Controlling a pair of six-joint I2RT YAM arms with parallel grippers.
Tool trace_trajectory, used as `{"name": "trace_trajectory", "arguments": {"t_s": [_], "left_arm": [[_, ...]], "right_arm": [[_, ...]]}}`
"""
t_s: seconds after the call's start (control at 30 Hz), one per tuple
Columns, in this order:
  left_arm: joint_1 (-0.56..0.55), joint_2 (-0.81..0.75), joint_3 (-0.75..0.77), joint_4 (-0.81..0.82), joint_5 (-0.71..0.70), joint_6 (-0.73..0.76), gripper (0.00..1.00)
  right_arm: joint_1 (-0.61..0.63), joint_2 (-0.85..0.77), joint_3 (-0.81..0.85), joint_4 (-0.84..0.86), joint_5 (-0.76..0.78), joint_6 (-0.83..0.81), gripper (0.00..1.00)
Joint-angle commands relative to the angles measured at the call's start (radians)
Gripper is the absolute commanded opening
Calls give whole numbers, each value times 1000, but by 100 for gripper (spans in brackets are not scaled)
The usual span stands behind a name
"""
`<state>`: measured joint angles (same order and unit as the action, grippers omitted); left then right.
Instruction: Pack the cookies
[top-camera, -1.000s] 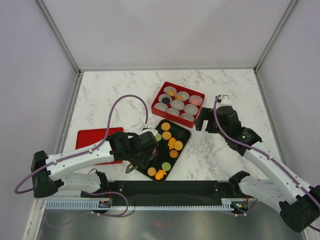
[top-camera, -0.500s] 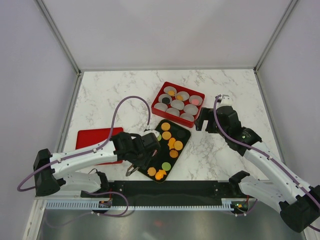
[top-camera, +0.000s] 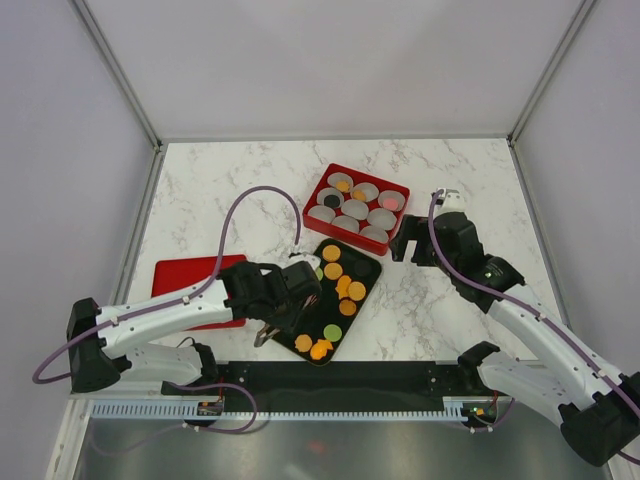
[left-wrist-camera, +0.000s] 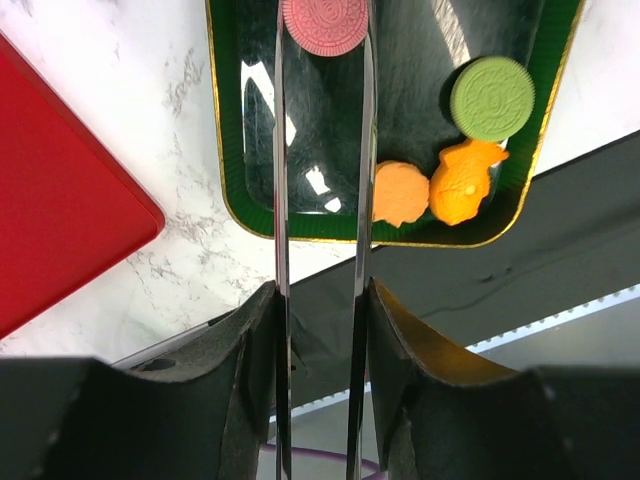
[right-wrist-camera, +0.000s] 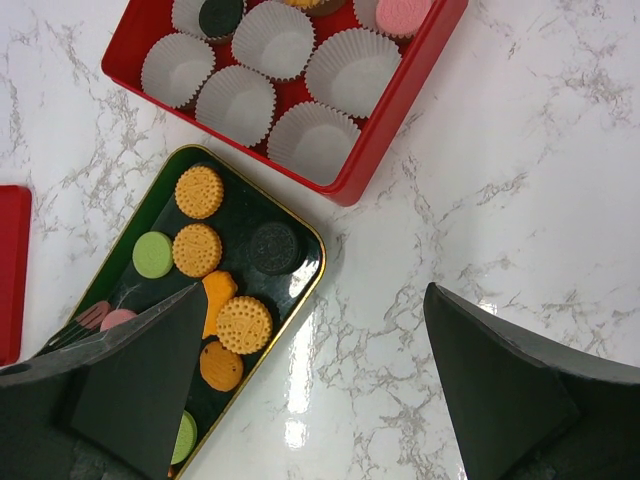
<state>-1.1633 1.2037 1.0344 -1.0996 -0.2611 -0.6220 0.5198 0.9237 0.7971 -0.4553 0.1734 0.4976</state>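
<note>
Glossy tray (left-wrist-camera: 410, 90), paper cups (right-wrist-camera: 349, 72), seemingly matt cookies (right-wrist-camera: 199, 192)

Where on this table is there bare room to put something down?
Bare marble lies behind the red box, along the far left beyond the red lid, and right of the black tray. It is crowded in the middle, where tray and box sit close.

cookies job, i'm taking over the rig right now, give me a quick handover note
Left gripper: fingers are at the pink cookie on the tray; can't tell if it is gripped yet.
Right gripper: open, empty, hovering by the tray and the red box.
Done: a few paper cups in the red box hold cookies, one of them a dark cookie.
Left: five empty cups show; most cookies lie on the tray.
</note>
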Motion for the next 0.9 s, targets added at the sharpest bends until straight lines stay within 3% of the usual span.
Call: {"name": "trace_trajectory", "arguments": {"t_s": [0.0,0.23,0.4,0.6,0.87], "left_arm": [[-7,-20,91,9,-67,-16,41],[20,74,243,47,-127,62,43],[131,213,428,139,-121,191,44],[258,413,630,221,-38,275,44],[355,655,747,276,26,306,44]], "right_arm": [[-1,-22,13,26,11,1,98],[-1,-20,31,21,3,4,98],[-1,-26,37,17,11,5,98],[0,-26,31,6,18,6,98],[-1,-52,37,-20,28,-1,98]]}}
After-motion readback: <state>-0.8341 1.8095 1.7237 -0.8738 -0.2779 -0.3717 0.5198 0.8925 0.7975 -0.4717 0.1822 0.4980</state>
